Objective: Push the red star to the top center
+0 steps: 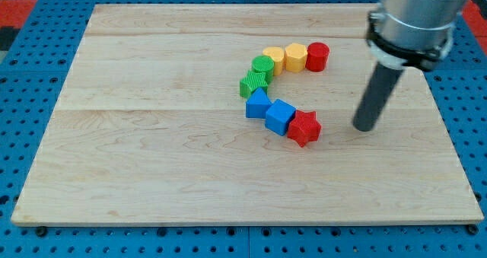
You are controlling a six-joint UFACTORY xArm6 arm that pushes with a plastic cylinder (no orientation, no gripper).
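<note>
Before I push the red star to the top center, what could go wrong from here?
1. My tip stands to the view's right of the red star; a push from there would likely send it left, not up.
2. The star touches the blue cube, which may be dragged along.
3. The red cylinder and yellow blocks lie above, so a straight upward path could hit them.

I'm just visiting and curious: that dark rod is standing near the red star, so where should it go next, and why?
Probably my tip should slide toward the view's bottom and left, to get below the red star block. It now sits apart on the star's right, so pushing from there would send the star left into the blue cube, not toward the wooden board's top center.
</note>
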